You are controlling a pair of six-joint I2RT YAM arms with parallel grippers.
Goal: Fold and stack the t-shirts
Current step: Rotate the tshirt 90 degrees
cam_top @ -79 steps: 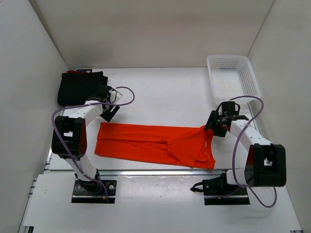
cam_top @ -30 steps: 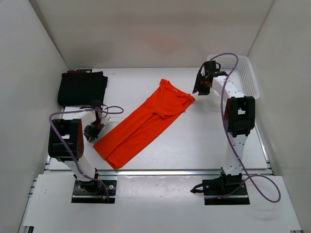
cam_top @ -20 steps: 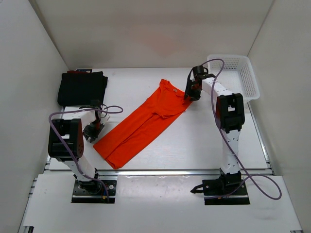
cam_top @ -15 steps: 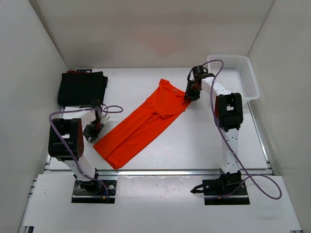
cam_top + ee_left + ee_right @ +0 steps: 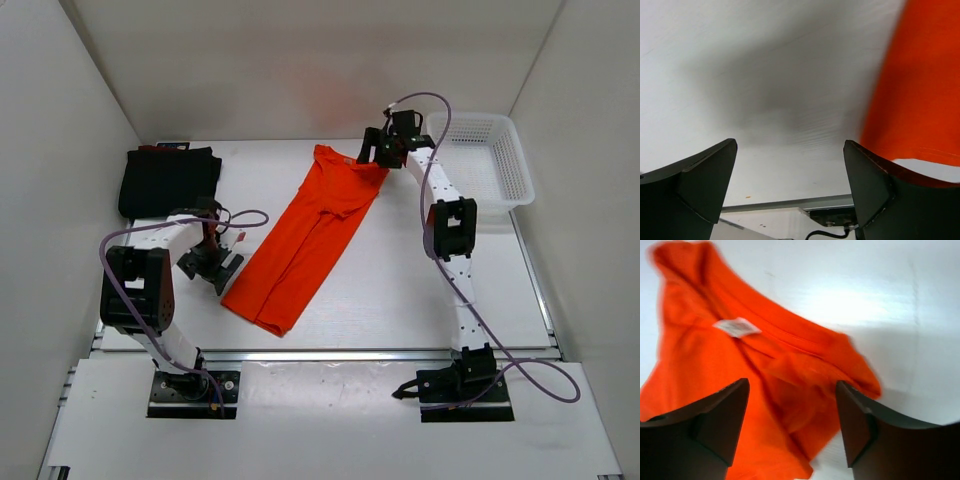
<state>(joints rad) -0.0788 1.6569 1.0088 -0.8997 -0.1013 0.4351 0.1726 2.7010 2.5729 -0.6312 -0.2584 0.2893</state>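
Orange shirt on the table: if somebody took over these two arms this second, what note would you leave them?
Left gripper: open, empty, beside the orange shirt's near end.
Right gripper: open, empty, over its collar at the far end.
Black shirt: folded, far left corner, a dark red edge showing beneath it.
Done: orange shirt folded lengthwise into a long strip, lying diagonally.
Left: fold it across, then stack it on the black shirt.

Parted fingers (image 5: 705,425) over orange t-shirt (image 5: 715,360)
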